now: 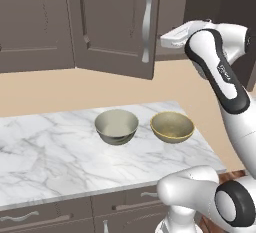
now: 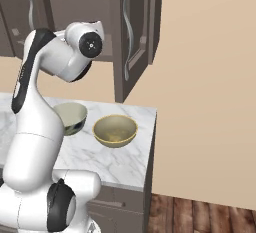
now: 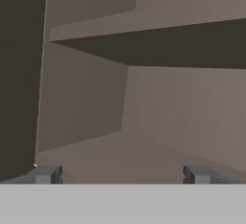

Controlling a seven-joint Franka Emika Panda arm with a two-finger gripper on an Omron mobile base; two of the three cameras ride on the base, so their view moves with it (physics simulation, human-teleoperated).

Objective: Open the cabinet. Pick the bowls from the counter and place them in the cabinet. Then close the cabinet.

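The cabinet [image 3: 86,98] stands open; its left door [image 1: 117,22] with a silver bar handle [image 1: 146,24] swings out over the counter, and the right door [image 2: 132,32] hangs open too. My gripper [image 3: 121,175] is raised in front of the cabinet's opening, facing the bare inside and its shelf [image 3: 153,45]. It is open and holds nothing. Two bowls sit side by side on the white marble counter [image 1: 45,152], below the arm: the pale grey-cream bowl [image 1: 116,126] on the left and the mustard-yellow bowl [image 1: 172,126] on the right. Both are upright.
A plain dark wall cabinet [image 1: 30,22] adjoins on the left. Drawers with horizontal handles [image 1: 30,217] run under the counter. The counter ends just right of the yellow bowl [image 2: 115,130], with a beige wall [image 2: 210,77] and wooden floor [image 2: 200,217] beyond.
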